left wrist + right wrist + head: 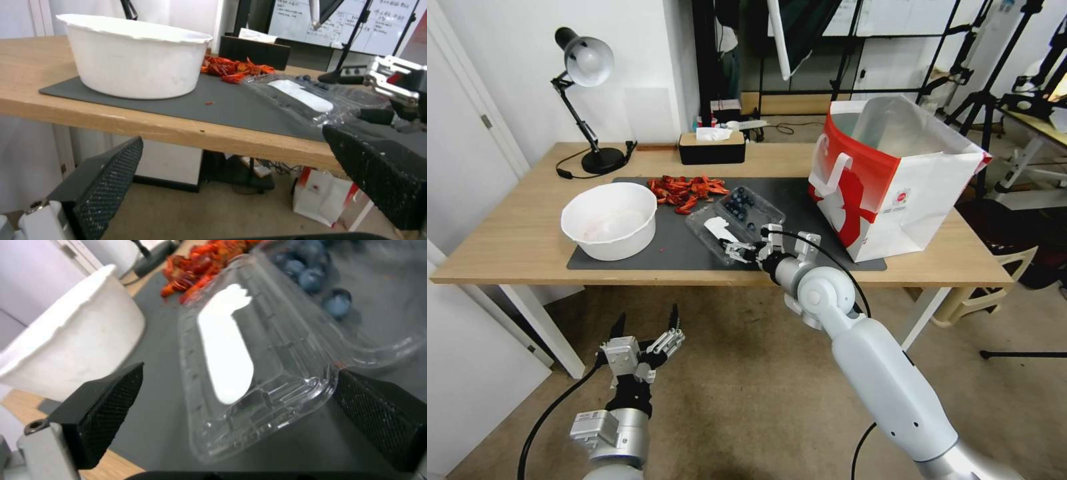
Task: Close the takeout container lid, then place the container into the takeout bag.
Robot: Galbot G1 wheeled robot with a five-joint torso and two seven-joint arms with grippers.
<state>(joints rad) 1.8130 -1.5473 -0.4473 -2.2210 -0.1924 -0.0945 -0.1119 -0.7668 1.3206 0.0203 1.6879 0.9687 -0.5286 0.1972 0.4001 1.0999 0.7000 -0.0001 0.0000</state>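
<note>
On the grey mat of the wooden desk, the takeout container lies open, its lid between the right gripper's spread jaws; closing and bagging remain. The takeout bag stands near. The left gripper hangs released below, over carpet

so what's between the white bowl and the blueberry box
Head view: bare dark mat between the white bowl and the blueberry box, plus one tiny red scrap.
</note>
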